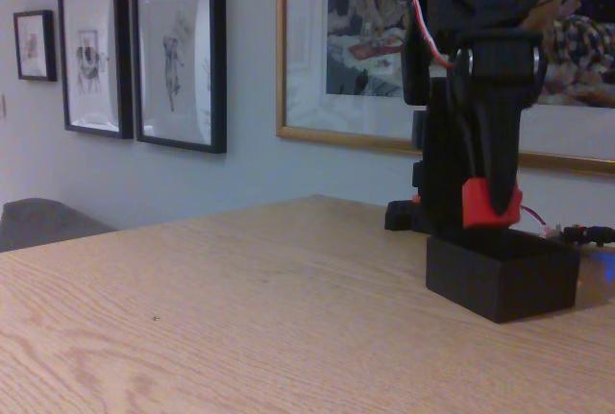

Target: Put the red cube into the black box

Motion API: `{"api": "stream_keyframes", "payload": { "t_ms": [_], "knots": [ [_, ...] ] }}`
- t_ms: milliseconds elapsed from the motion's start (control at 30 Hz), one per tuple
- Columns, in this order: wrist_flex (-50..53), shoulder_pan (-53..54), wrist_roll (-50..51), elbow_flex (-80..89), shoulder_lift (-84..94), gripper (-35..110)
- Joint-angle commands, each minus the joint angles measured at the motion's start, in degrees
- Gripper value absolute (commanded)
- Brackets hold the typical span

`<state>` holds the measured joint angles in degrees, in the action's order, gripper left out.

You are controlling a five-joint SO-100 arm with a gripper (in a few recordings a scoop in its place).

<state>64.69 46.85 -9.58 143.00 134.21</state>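
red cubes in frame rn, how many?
1. The red cube is held in the gripper, just above the black box at the table's right side. The box could hide others inside.

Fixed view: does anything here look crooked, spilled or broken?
Nothing stands out. The box sits flat on the table, the gripper holds the cube level just above its opening, and the framed pictures hang straight.
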Motion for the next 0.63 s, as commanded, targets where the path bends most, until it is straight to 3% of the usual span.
{"api": "stream_keyframes", "payload": {
  "t_ms": [0,300,600],
  "knots": [
    [0.35,0.79,-0.97,-1.58,-0.7,15],
    [1.67,0.79,-0.7,-4.48,-4.83,32],
    [3.34,-3.69,1.93,-6.86,-4.31,37]
  ]
}}
